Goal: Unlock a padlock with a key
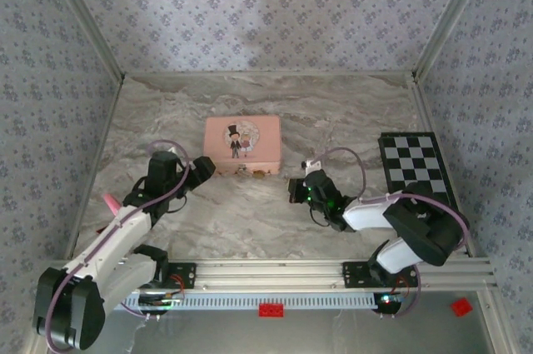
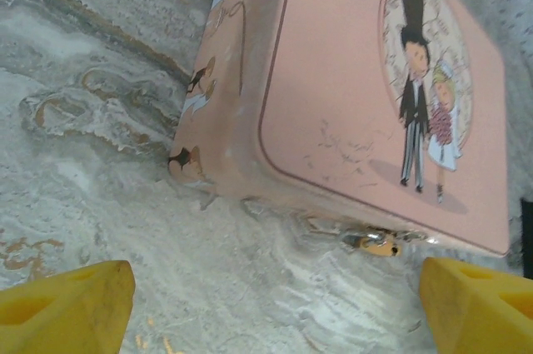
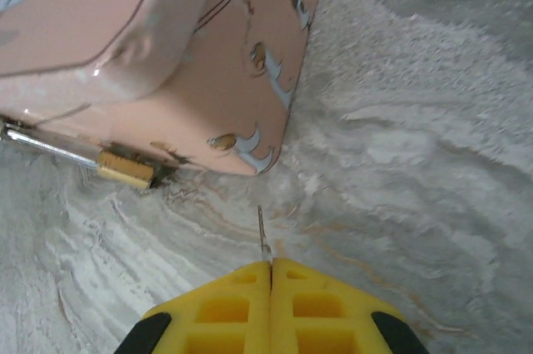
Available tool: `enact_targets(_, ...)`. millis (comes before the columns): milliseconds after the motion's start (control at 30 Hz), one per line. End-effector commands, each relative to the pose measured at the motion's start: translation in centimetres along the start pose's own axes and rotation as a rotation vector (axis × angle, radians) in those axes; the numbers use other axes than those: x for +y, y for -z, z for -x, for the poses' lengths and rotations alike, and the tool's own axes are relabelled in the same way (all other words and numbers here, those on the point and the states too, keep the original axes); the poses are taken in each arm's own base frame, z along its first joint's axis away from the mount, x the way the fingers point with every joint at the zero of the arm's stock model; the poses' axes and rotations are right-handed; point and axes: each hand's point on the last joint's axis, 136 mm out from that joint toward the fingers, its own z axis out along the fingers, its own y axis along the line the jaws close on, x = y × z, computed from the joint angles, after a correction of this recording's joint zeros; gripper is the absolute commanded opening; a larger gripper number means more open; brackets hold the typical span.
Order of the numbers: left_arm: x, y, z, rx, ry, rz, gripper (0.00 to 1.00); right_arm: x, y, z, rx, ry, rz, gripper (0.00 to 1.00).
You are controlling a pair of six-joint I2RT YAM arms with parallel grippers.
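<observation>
A pink tin point(image 1: 242, 144) with a cartoon couple lies flat in the middle of the marble table. The small brass padlock point(image 2: 375, 243) hangs at the tin's near edge, resting on the table; it also shows as the padlock point(image 3: 125, 169) with its silver shackle running left. My left gripper point(image 2: 279, 312) stands open just left of and near the tin's front corner, nothing between its yellow fingers point(image 2: 79, 304). My right gripper point(image 3: 271, 264) is shut on the thin grey key point(image 3: 263, 233), whose blade points at the tin's right front corner, well short of the padlock.
A black-and-white checkerboard point(image 1: 416, 169) lies at the right side of the table. Patterned walls close in the left, back and right. A small pink object point(image 1: 109, 202) lies by the left arm. An aluminium rail point(image 1: 275, 272) runs along the near edge.
</observation>
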Motion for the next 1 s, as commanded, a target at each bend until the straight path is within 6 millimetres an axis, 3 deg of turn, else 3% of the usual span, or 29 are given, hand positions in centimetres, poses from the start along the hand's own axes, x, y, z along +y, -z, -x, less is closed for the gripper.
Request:
enact_targets(0, -0.5, 0.2, 0.5, 0.006, -0.044, 0.000, 0.88, 0.8, 0.6, 0.1, 0.019, -0.017, 0.046, 0.00)
enact_targets(233, -0.3, 0.0, 1.7, -0.026, -0.061, 0.008, 0.88, 1.1, 0.5, -0.8, 0.056, 0.025, 0.053, 0.00)
enact_targets(567, -2.0, -1.7, 3.2, -0.001, -0.100, -0.043, 0.88, 2.5, -0.7, -2.2, 0.116, 0.142, 0.030, 0.00)
enact_targets(967, -3.0, -4.1, 3.3, 0.067, -0.116, -0.073, 0.86, 3.1, -1.6, -3.0, 0.161, 0.188, 0.004, 0.00)
